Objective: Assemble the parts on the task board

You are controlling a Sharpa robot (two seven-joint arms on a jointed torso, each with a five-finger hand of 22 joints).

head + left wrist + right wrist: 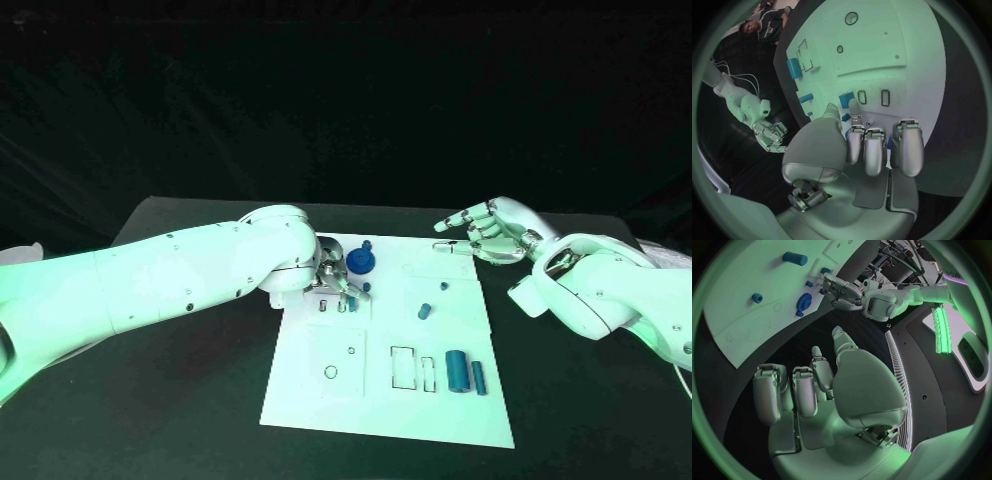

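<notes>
The white task board (389, 400) lies mid-table. My left hand (335, 287) is low over its far left part, fingers curled down beside two narrow slots (884, 97). Thumb and forefinger hover over a small blue part (846, 116), and a blue block (846, 97) sits just past the fingertips. A round blue gear (361, 262) stands right behind this hand. A short blue peg (426, 311) lies mid-board; a blue cylinder (457, 371) and a thin blue bar (477, 377) lie near the right edge. My right hand (488, 232) hovers off the far right corner, fingers spread, holding nothing.
Empty outlines mark the board: two round holes (330, 371) at the near left and rectangular slots (404, 368) beside the cylinder. Black table (173, 400) surrounds the board on all sides. My right forearm (599, 290) lies along the right of the board.
</notes>
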